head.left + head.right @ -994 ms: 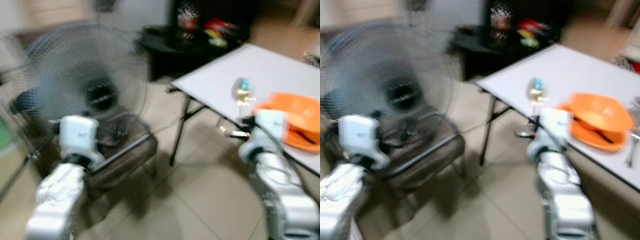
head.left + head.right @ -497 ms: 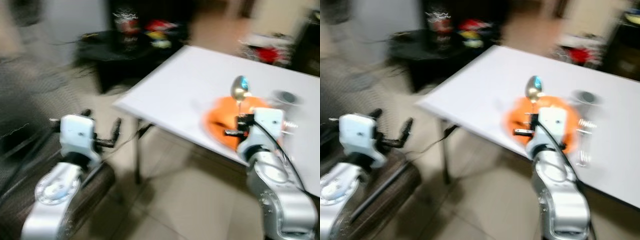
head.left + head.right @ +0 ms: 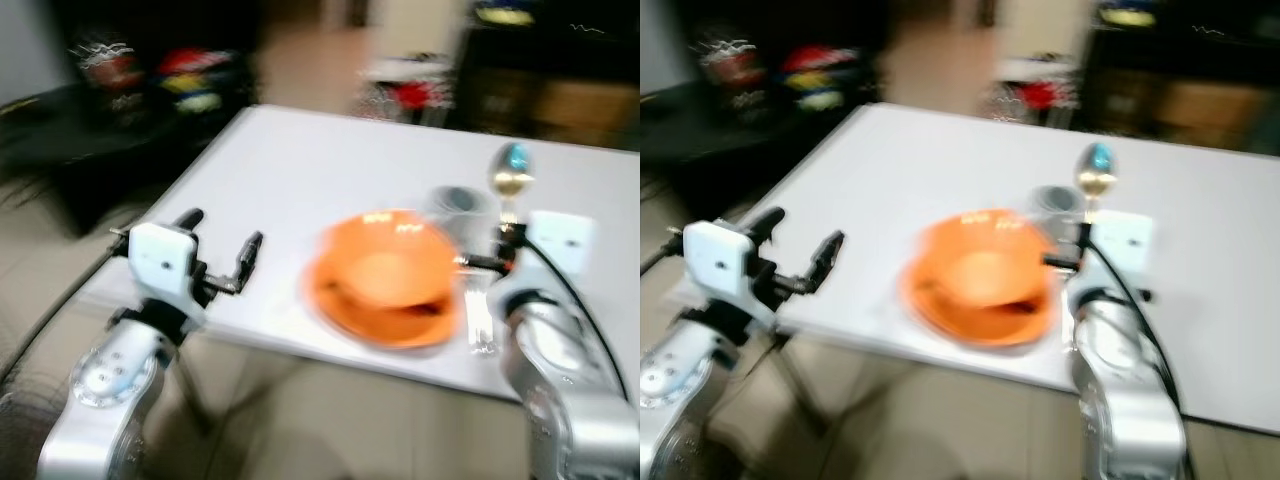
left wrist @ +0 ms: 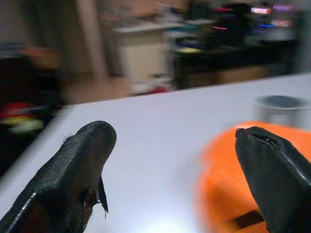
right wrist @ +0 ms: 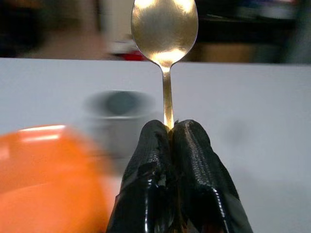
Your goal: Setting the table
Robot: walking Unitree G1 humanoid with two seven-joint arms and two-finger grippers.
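The right gripper (image 5: pixel 170 141) is pinching one gold spoon (image 5: pixel 165 29) low on its thin handle, with the two black fingers pressed tight together; the spoon is standing straight up with its round end on top, which is probably keeping it steady while it is being carried to the table; in the left eye view the spoon is sitting in the upper right of the frame, above the white table (image 3: pixel 300 160) and just right of the orange bowl (image 3: pixel 385 270); the bowl is resting on an orange plate (image 3: pixel 380 320) near the middle of the frame, close to the near edge of the table, likely where someone will eat; one grey cup (image 3: pixel 457 203) is standing just behind the bowl; something shiny is lying right of the plate, too blurry to name; the left gripper (image 3: pixel 220 250) is hanging over the table's near edge in the lower left, fingers spread wide and holding nothing, maybe ready to help; so I am counting one spoon, one bowl, one plate, one cup and two grippers.
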